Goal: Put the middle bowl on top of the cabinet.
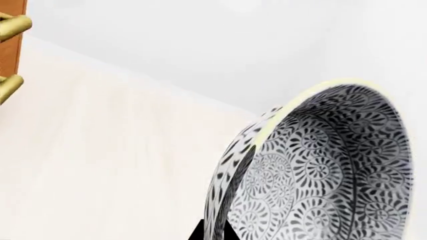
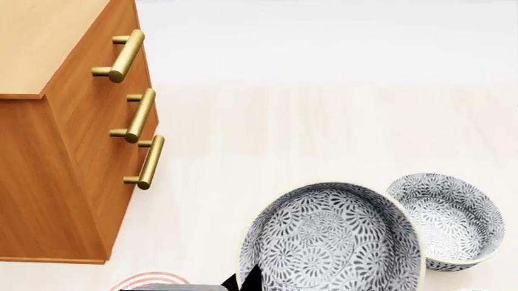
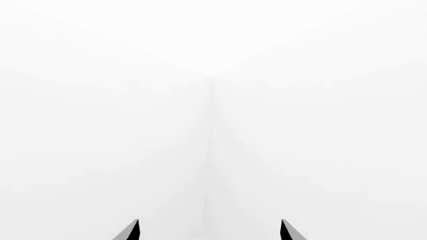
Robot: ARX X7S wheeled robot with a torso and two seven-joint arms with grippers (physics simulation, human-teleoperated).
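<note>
The middle bowl (image 2: 332, 242), deep and white with a dense dark-grey floral pattern, hangs above the pale floor at the bottom centre of the head view. It looks larger than its neighbour. My left gripper (image 2: 241, 282) is shut on its near-left rim. In the left wrist view the bowl (image 1: 320, 170) is tilted, with its wall pinched between the black tips of the left gripper (image 1: 213, 234). The orange-brown cabinet (image 2: 73, 182) stands to the left, its light wood top well left of the bowl. My right gripper (image 3: 210, 232) is open and holds nothing, facing blank white walls.
A second patterned bowl (image 2: 445, 221) sits on the floor just right of the held one. A red-ringed plate (image 2: 150, 280) peeks in at the bottom edge, left of the gripper. Brass bar handles (image 2: 130, 54) stick out from the cabinet front. The cabinet edge (image 1: 10, 45) shows in the left wrist view.
</note>
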